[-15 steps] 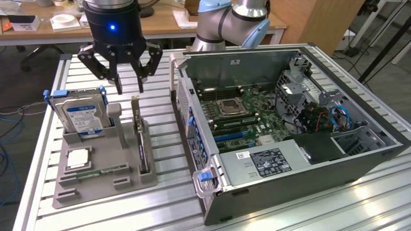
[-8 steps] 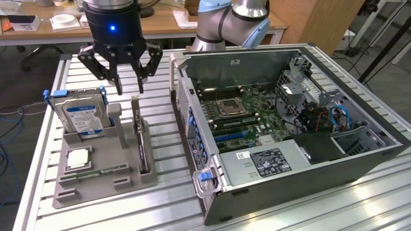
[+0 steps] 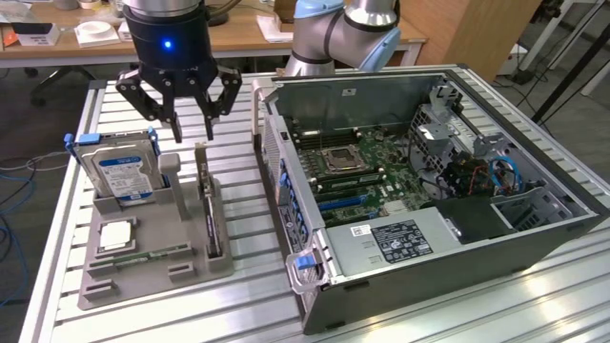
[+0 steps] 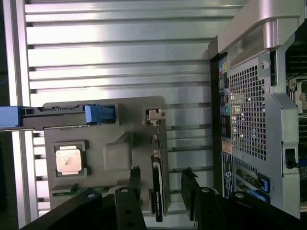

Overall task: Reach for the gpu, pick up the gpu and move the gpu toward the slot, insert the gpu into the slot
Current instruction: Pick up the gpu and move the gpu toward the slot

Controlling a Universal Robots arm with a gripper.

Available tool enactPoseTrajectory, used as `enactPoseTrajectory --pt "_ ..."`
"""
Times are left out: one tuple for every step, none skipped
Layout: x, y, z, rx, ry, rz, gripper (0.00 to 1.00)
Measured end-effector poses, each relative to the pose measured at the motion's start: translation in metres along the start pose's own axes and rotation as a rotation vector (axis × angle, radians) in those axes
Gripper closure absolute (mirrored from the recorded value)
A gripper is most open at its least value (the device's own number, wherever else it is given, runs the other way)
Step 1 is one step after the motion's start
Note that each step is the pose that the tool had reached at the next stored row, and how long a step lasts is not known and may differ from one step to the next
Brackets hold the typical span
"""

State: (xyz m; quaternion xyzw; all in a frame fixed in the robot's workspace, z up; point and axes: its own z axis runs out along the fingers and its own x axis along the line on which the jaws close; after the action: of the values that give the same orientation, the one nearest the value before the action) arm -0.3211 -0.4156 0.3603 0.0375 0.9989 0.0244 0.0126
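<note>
Hovering over the upright gpu, the claw gapes open.

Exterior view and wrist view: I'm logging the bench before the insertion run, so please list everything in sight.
gpu: one, dark board, on edge in the holder.
hard drive: one, silver with blue label, upright in the holder.
processor chip: one, silver, flat in the holder.
memory stick: one, green, on edge beside the chip.
holder: one, grey, on the table, exterior view's left.
computer case: one, dark grey, side open, exterior view's right.
table: one, silver slats, under everything.
arm: one, silver and light blue, behind the case.
hand: one, black, open, over the gpu.
</note>
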Motion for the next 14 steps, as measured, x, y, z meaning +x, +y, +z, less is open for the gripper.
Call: enactPoseTrajectory --pt "-0.0001 -0.0005 0.0 0.0002 0.0002 0.0 0.53" --pt "-0.0001 -0.0013 0.0003 0.0001 0.0001 0.0 0.53" --pt "-0.0001 -0.0021 0.0005 0.0001 0.0001 0.0 0.53" --pt "-0.0002 -0.0028 0.0006 0.0004 0.0002 0.0 0.53" --pt "-0.0002 -0.0033 0.0009 0.0006 0.0001 0.0 0.53" --pt "-0.0003 -0.004 0.0012 0.0006 0.0001 -0.001 0.53" --pt "-0.0003 -0.0047 0.0015 0.0008 0.0001 -0.001 0.53" --pt "-0.0004 -0.0052 0.0018 0.0007 -0.0001 -0.001 0.53" --pt "-0.0004 -0.0057 0.0022 0.0008 -0.0001 -0.001 0.53" --pt "-0.0004 -0.0062 0.0024 0.001 0.0001 -0.001 0.53" --pt "-0.0004 -0.0067 0.0028 0.001 0.0001 -0.001 0.53" --pt "-0.0004 -0.0071 0.0029 0.0011 0.0001 -0.001 0.53" --pt "-0.0004 -0.0074 0.0031 0.0011 0.0001 -0.001 0.53" --pt "-0.0005 -0.0078 0.0034 0.0011 0.0 -0.001 0.53"
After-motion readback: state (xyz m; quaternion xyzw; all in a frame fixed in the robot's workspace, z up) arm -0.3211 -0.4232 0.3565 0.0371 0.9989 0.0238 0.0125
